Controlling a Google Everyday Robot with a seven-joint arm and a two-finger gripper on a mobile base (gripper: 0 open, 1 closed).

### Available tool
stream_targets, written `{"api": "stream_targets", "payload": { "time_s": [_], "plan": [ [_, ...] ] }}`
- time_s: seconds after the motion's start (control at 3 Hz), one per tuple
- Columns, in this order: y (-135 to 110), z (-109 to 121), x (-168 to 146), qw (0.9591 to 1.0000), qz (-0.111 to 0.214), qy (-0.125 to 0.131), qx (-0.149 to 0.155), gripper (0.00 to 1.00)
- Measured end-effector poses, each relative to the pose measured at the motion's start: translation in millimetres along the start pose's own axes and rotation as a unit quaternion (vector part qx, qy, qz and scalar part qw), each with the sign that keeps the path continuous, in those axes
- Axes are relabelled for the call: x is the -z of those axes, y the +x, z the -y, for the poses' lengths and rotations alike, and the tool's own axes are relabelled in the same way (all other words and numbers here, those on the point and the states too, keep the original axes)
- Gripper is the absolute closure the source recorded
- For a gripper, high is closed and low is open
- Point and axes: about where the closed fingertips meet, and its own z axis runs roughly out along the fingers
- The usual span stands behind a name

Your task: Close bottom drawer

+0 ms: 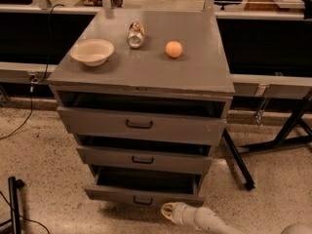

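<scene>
The grey cabinet has three drawers, all pulled partly out. The bottom drawer (144, 196) is the lowest, with a short front panel and a small dark bail handle (142, 200); its dark inside shows from above. My gripper (168, 212) is at the end of the white arm that comes in from the lower right. It is low over the floor, just in front of the bottom drawer's front panel, below its right half.
On the cabinet top (204, 77) lie a white bowl (92, 50), a tipped can (135, 34) and an orange (173, 48). A black stand leg (238, 161) runs along the floor at the right. Another black stand (14, 204) is at the lower left.
</scene>
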Motion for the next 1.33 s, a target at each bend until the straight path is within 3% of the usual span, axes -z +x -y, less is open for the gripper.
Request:
{"api": "stream_targets", "payload": {
  "time_s": [1.33],
  "plan": [
    [10.5, 72.0, 11.0, 0.9991, -0.003, 0.042, -0.006, 1.00]
  ]
}}
